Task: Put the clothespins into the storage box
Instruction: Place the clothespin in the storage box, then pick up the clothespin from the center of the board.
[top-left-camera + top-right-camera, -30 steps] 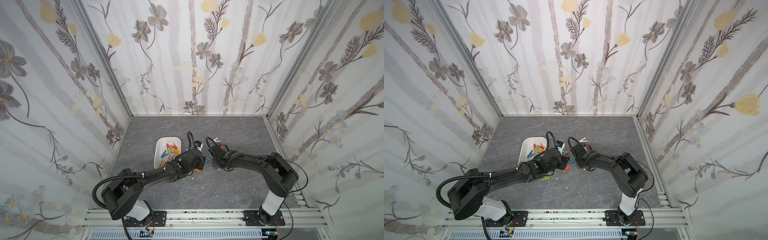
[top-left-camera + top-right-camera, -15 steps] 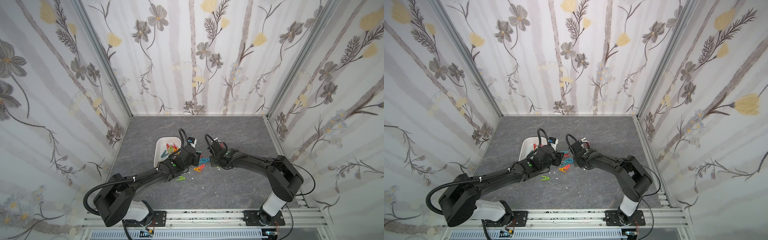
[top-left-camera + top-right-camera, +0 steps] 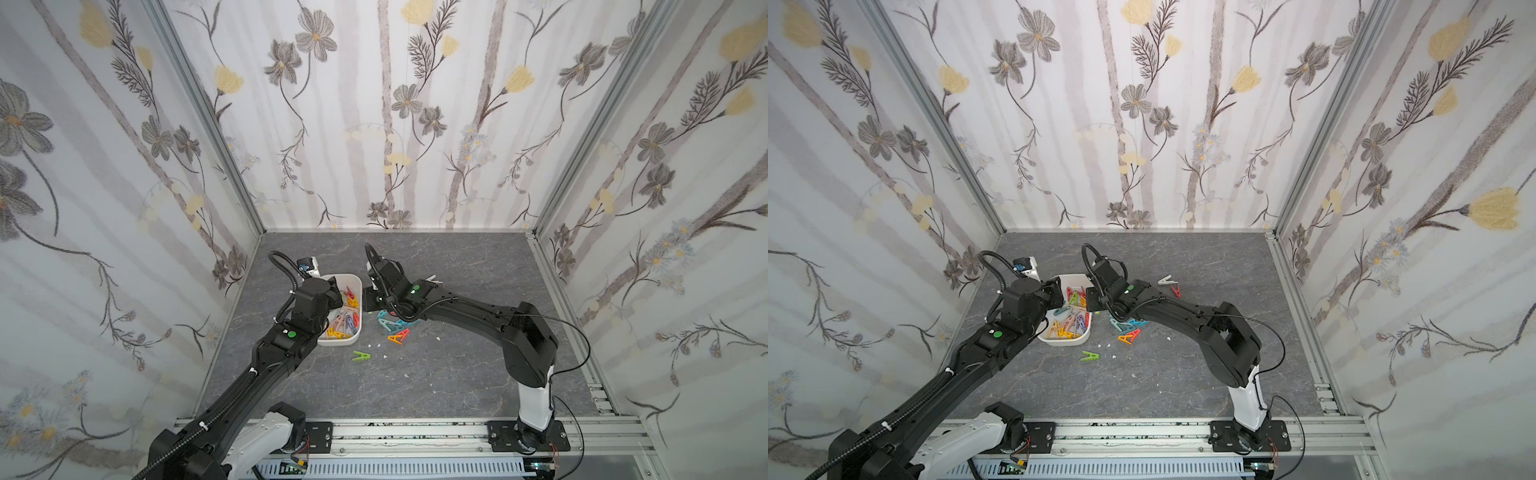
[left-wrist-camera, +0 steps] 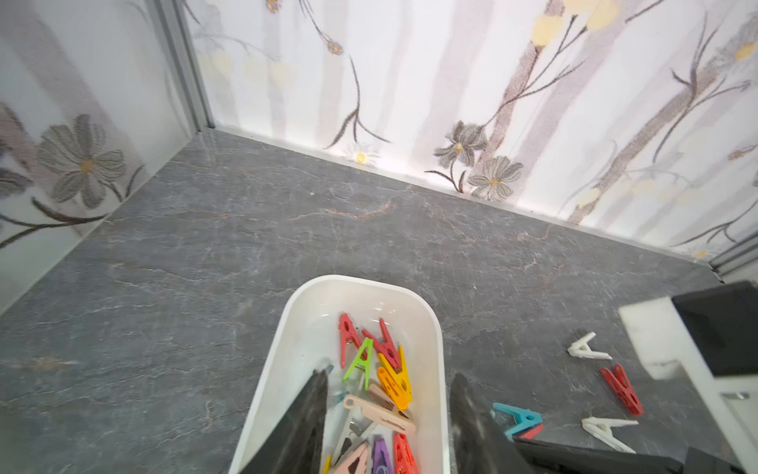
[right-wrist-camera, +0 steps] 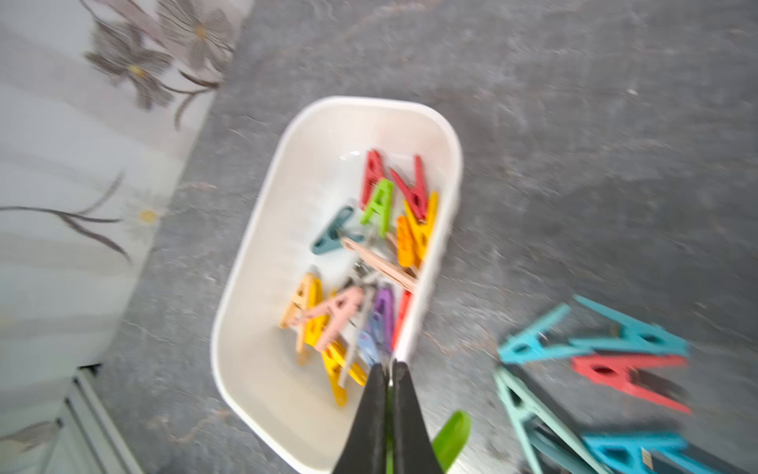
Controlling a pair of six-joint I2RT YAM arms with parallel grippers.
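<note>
"So where are the clothespins (image 5: 381,246)?"

"Mostly heaped in the storage box (image 3: 338,341), which sits on the table (image 3: 457,374) toward the left arm's side. They're red, yellow, green, pink and purple."

"Any loose?"

"A teal, blue and red bunch (image 5: 607,367) lies just beside the box. There's an orange one (image 3: 398,337) near it, a green one (image 3: 360,355) nearer the front, and a white one (image 3: 1166,280) and a red one (image 3: 1176,291) farther back."

"And the fingers?"

"The right fingers (image 5: 406,410) are pressed together at the box's rim, pinching a green clothespin (image 5: 451,433). The left fingers (image 4: 307,418) stand partly apart and hold nothing. One is over the box's inside, the other outside its wall."
</note>
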